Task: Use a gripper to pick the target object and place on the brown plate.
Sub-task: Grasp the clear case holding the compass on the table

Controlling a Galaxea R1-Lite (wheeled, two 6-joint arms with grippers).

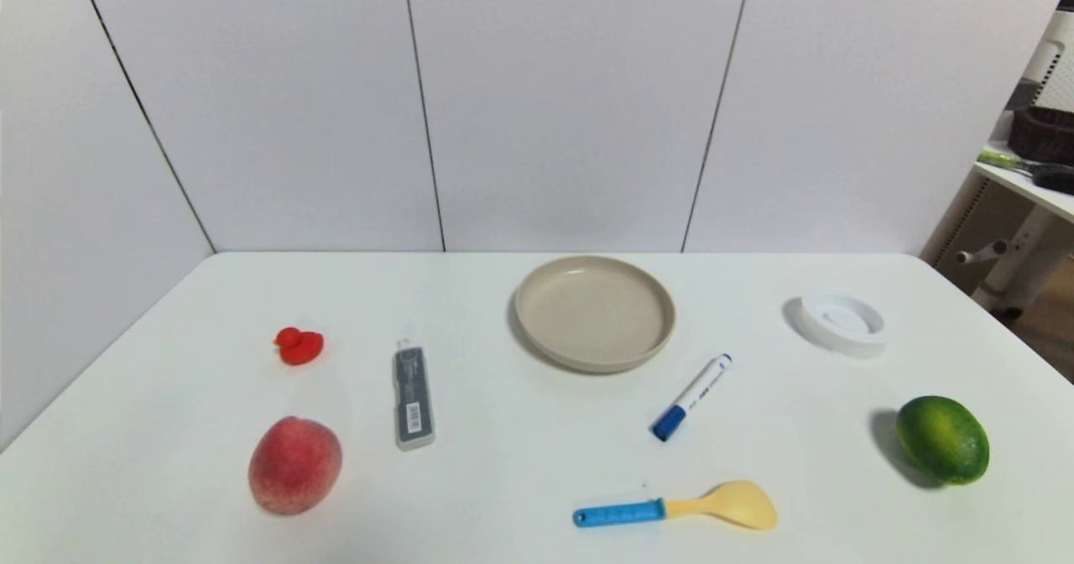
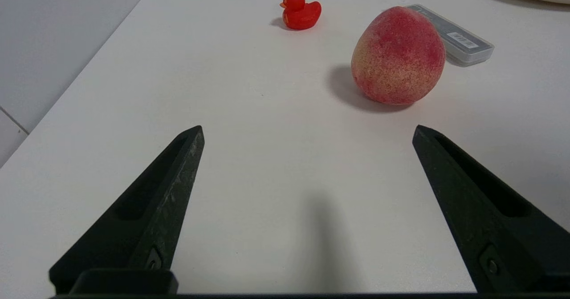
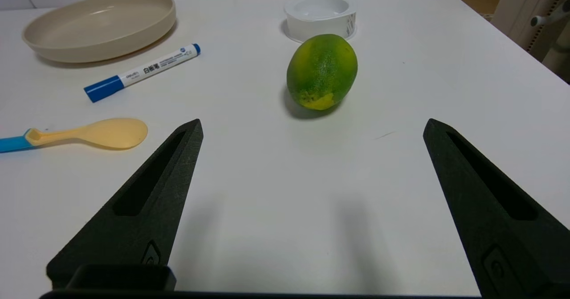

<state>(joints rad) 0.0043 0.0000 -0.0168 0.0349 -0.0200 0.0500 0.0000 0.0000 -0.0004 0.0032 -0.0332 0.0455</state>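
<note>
The slim grey case (image 1: 414, 396) with a white barcode label lies flat on the white table, left of centre; it also shows in the left wrist view (image 2: 463, 45), partly behind the peach. The beige-tan plate (image 1: 595, 312) sits empty at centre back, and shows in the right wrist view (image 3: 100, 25). Neither arm shows in the head view. My left gripper (image 2: 307, 130) is open and empty over bare table near the front left. My right gripper (image 3: 311, 123) is open and empty over bare table near the front right.
A peach (image 1: 294, 464) and a red duck (image 1: 299, 346) lie left of the case. A blue-capped white marker (image 1: 691, 396), a yellow spoon with blue handle (image 1: 680, 509), a green lime (image 1: 942, 440) and a white ring dish (image 1: 840, 322) lie to the right.
</note>
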